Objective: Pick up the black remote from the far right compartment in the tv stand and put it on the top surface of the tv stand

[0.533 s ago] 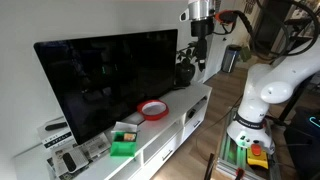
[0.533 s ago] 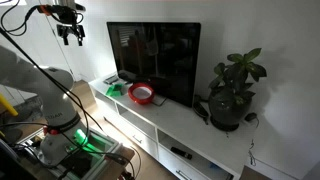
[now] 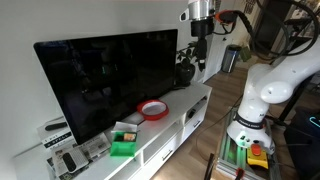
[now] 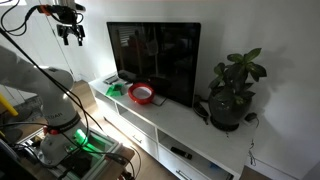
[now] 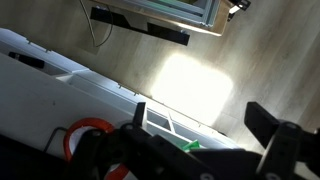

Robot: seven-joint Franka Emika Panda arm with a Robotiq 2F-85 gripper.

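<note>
The long white tv stand (image 4: 190,128) runs under the big black TV (image 4: 155,62); it also shows in an exterior view (image 3: 186,100) and the wrist view (image 5: 40,105). The black remote (image 4: 182,153) lies as a small dark oblong in the far right compartment (image 4: 196,160) of the stand's front face. My gripper (image 4: 70,33) hangs high in the air above the stand's front edge, far from the remote; it also shows in an exterior view (image 3: 200,28). In the wrist view the gripper (image 5: 205,120) is open and empty, its dark fingers (image 5: 268,122) wide apart.
A red-rimmed round dish (image 4: 142,94) and a green box (image 4: 113,90) sit on the stand's top. A potted plant (image 4: 232,95) stands at its far end. A clear tray with dark handsets (image 3: 75,158) lies near the TV. The white robot base (image 3: 262,95) stands on a metal frame.
</note>
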